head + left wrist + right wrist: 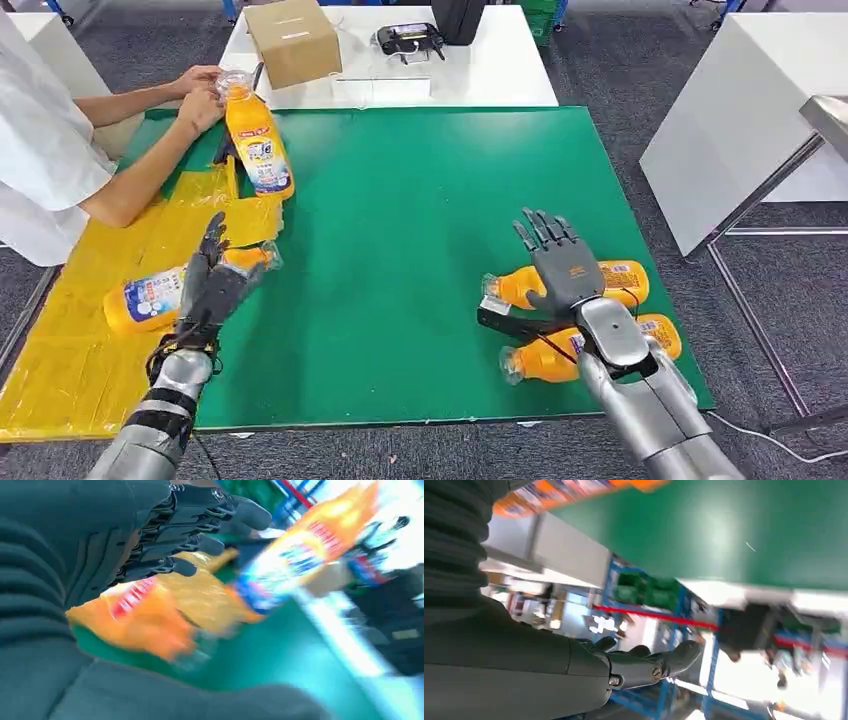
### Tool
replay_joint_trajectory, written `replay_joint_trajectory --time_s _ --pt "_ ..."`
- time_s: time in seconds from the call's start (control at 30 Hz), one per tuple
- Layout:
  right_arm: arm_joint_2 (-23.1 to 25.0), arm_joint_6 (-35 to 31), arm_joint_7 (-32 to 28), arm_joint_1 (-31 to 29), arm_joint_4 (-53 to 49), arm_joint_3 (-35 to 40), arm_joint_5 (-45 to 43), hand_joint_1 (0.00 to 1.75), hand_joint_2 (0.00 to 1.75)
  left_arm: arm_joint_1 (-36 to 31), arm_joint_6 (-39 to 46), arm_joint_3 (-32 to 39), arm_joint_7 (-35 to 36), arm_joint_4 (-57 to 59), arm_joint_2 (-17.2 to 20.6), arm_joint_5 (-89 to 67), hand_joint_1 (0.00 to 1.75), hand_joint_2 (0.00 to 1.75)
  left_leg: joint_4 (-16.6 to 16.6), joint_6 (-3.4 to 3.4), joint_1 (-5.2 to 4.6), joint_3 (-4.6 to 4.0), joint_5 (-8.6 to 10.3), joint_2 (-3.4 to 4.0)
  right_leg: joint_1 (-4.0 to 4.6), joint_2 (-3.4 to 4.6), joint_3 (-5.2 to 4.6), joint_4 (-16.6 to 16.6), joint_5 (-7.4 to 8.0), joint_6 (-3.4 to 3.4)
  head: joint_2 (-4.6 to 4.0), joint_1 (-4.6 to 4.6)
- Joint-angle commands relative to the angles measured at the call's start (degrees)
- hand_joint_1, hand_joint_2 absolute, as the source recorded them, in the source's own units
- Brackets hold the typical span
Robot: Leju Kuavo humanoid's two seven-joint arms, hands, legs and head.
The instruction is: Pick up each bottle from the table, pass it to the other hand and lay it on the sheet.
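Judging the load first: these are orange plastic bottles, full of liquid by the look of them, so moderately heavy, with smooth walls that may give a little under squeeze and glossy labels that could slip. I'd take hold around the labelled belly, fingers wrapped across the width, not at the narrow neck or clear cap.

My left hand (212, 285) lies over a bottle (150, 298) resting on its side on the yellow sheet (70, 370), fingers extended along its neck end. From the left wrist view the fingers (200, 545) look spread above the bottle, not clamped; I read that hand as open, though blur makes contact hard to settle.

My right hand (560, 262) hovers flat, fingers apart and pointing away from me, holding nothing, over two bottles lying side by side on the green tabletop (420, 220): the farther one (610, 281) and the nearer one (560, 358). Forearm angles in from low right.

A person's hands (200, 95) hold a fourth bottle (258, 140) at the far edge of the sheet.
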Motion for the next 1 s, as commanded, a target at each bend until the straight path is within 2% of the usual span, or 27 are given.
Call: replay_joint_trajectory --time_s 0.03,0.2,0.37,0.53,0.67,0.7,0.83,0.87,0.9,0.93,0.97,1.0 --pt "-2.3 2.0 -0.4 -7.0 19.5 -4.1 -0.2 0.0 1.75 10.0 -8.6 0.7 -1.1 -28.4 -3.2 11.6 0.0 0.0 0.0 -0.05 0.08 0.07 -0.1 -0.05 0.05 0.16 0.11 0.0 -0.08 -0.05 0.0 0.0" --pt "-5.5 6.4 -4.9 -5.0 22.8 -7.5 -6.5 0.0 1.75 14.7 -11.3 -2.9 -3.3 -36.7 -3.3 16.3 0.0 0.0 0.0 -0.06 0.11 0.27 -0.23 -0.14 0.05 0.19 0.33 0.0 -0.2 -0.07 0.0 0.0" --pt "-6.3 6.5 -4.5 -5.1 25.2 -7.9 -7.2 0.0 1.75 16.5 -11.2 -5.5 -4.5 -39.8 -2.8 16.9 0.0 0.0 0.0 -0.01 0.1 0.24 -0.25 -0.2 0.04 0.13 0.32 -0.1 -0.21 -0.06 0.0 0.02" --pt "-5.7 5.7 -3.4 -9.2 37.0 -8.8 -7.0 0.0 1.75 17.8 -10.6 -11.1 -6.6 -43.7 -1.9 17.3 0.0 0.0 0.0 -0.01 0.09 0.17 -0.24 -0.19 0.04 0.21 0.25 -0.1 -0.22 0.05 0.0 -0.02" --pt "-4.2 6.1 -2.2 -13.9 48.2 -7.2 -4.1 0.0 1.75 15.6 -10.6 -14.7 -8.0 -42.9 -1.3 19.5 0.0 0.0 0.0 0.0 0.13 0.26 -0.19 -0.32 0.06 0.07 0.37 -0.1 -0.21 0.06 0.0 0.02" --pt "-3.4 5.9 -2.3 -14.7 49.9 -6.3 -2.9 0.0 1.75 14.9 -10.5 -15.0 -8.0 -42.3 -1.3 20.4 0.0 1.75 0.0 0.01 0.14 0.26 -0.17 -0.22 0.08 0.12 0.34 -0.1 -0.17 0.06 0.0 -0.02" --pt "-2.6 5.9 -1.8 -15.1 50.3 -6.1 -2.5 0.0 1.75 14.3 -10.4 -15.0 -8.0 -41.6 -1.2 20.7 0.0 1.75 0.0 0.01 0.16 0.59 -0.19 -0.25 0.09 0.14 0.63 -0.2 -0.17 0.03 0.0 0.0" --pt "-2.6 5.9 -1.8 -15.2 50.3 -5.6 -1.9 0.14 1.75 14.4 -10.5 -14.9 -8.1 -41.6 -1.1 21.0 0.0 1.75 -0.1 0.03 0.15 0.67 -0.17 -0.24 0.08 0.12 0.65 -0.2 -0.18 0.02 0.0 0.0" --pt "-2.0 5.4 -2.0 -15.6 50.7 -4.8 -0.8 0.54 1.75 14.2 -10.9 -15.0 -8.0 -41.2 -1.2 21.9 0.0 1.75 0.0 0.0 0.18 0.73 -0.19 -0.25 0.1 0.21 0.67 -0.2 -0.19 -0.05 0.0 0.0" --pt "-1.2 5.2 -2.8 -15.9 50.7 -4.2 -0.3 1.4 1.75 14.0 -11.1 -15.0 -7.9 -40.9 -1.3 22.4 0.0 1.75 0.0 0.08 0.16 0.81 -0.22 -0.14 0.08 0.19 0.55 -0.2 -0.23 -0.09 0.0 0.0" --pt "-0.2 5.1 -3.3 -16.4 51.2 -3.4 0.5 1.75 1.75 13.8 -11.4 -15.0 -7.9 -40.4 -1.4 22.9 0.0 1.75 0.0 0.09 0.16 0.87 -0.25 -0.19 0.08 0.21 0.53 -0.2 -0.28 -0.07 0.0 0.02" --pt "0.2 5.2 -3.1 -16.7 51.3 -3.3 0.7 1.75 1.75 13.7 -11.4 -15.0 -8.0 -40.3 -1.5 23.0 0.0 1.75 0.0 0.04 0.18 0.95 -0.41 -0.06 0.1 0.24 0.41 -0.2 -0.34 0.02 0.0 0.02"
